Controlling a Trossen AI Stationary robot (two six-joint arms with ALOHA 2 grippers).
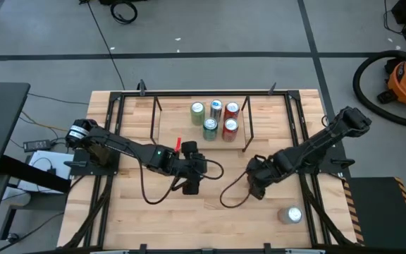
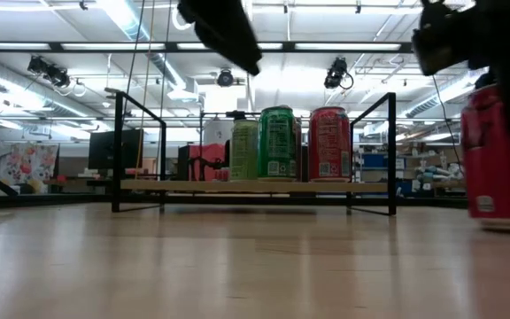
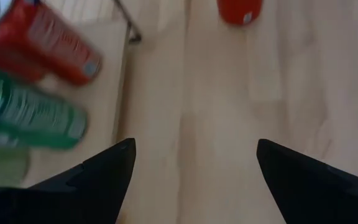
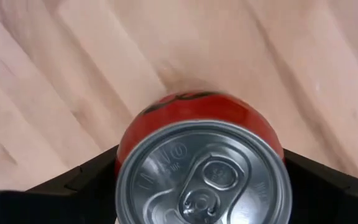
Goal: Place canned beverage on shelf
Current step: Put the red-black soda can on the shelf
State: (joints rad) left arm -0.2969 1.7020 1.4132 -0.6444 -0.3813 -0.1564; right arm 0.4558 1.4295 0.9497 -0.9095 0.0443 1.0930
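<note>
Can [image 4: 197, 121] inside right tool [image 4: 201, 157], grip unclear, hidden from overhead; left tool [image 3: 196, 144] spread empty.

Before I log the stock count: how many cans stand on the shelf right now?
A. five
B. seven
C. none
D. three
A: the high view shows five upright cans clustered on the shelf, two green, two red and one blue-topped; another red can sits on the table between the right gripper's jaws.

Red can [image 4: 201, 180] — silver lid; shelf [image 2: 253, 187] — black rods, light deck.
</note>
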